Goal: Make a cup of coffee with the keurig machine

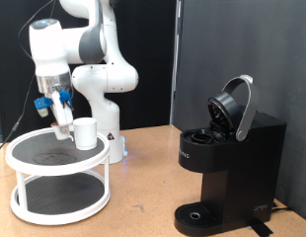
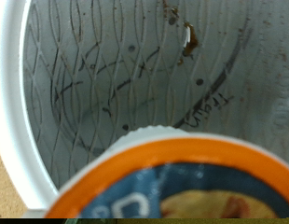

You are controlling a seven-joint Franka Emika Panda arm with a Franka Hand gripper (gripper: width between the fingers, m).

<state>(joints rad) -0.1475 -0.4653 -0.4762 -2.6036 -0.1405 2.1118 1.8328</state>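
The gripper (image 1: 63, 126) hangs over the top tier of the white round two-tier stand (image 1: 35, 158) at the exterior view's left. The small white cup (image 1: 85, 133) stands on that tier, just to the right of the gripper and close to it. The black keurig machine (image 1: 237, 168) stands at the exterior view's right with its rounded lid (image 1: 235, 104) raised. In the wrist view a coffee pod (image 2: 182, 182) with an orange rim and a printed lid fills the near edge, very close to the camera, over the stand's grey patterned top (image 2: 116, 75). The fingers do not show there.
The stand's white rim (image 2: 9, 121) curves along one side of the wrist view, with brown specks (image 2: 186, 42) on its surface. The machine's round drip tray (image 1: 197, 214) sits at its base on the wooden table (image 1: 143, 197). A black curtain hangs behind.
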